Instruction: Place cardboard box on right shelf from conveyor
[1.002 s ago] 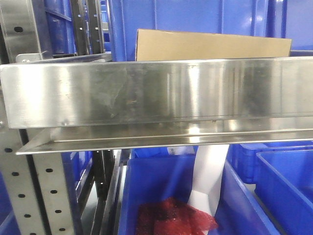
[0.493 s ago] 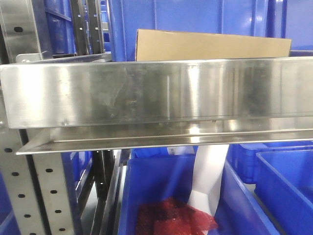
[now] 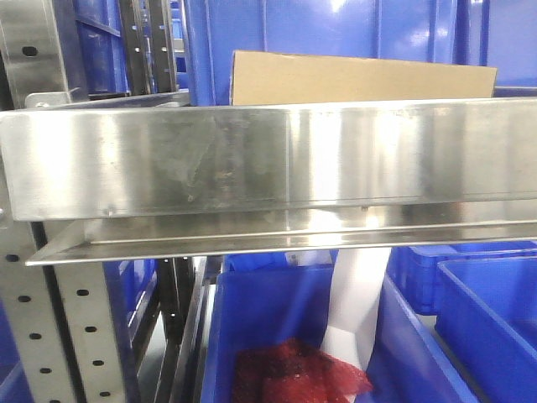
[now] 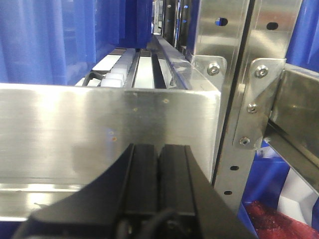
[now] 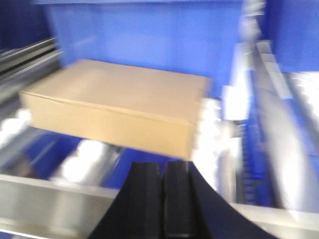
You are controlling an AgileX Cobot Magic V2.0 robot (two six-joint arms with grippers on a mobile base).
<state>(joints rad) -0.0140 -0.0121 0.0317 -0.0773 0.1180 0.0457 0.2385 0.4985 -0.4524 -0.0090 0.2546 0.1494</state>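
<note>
A: Where do we see the cardboard box point(image 3: 361, 80)?
B: Lying on the conveyor, behind its steel lip, blue bins point(image 3: 336, 29) beyond.
A: Our grippers?
B: Left gripper point(image 4: 158, 159) and right gripper point(image 5: 162, 174) both pressed together, empty.

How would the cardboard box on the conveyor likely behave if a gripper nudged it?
The cardboard box looks flat and low, so it probably slides rather than tips. It seems to rest on rollers, so it may travel easily. Its crisp edges suggest stiff walls.
</note>
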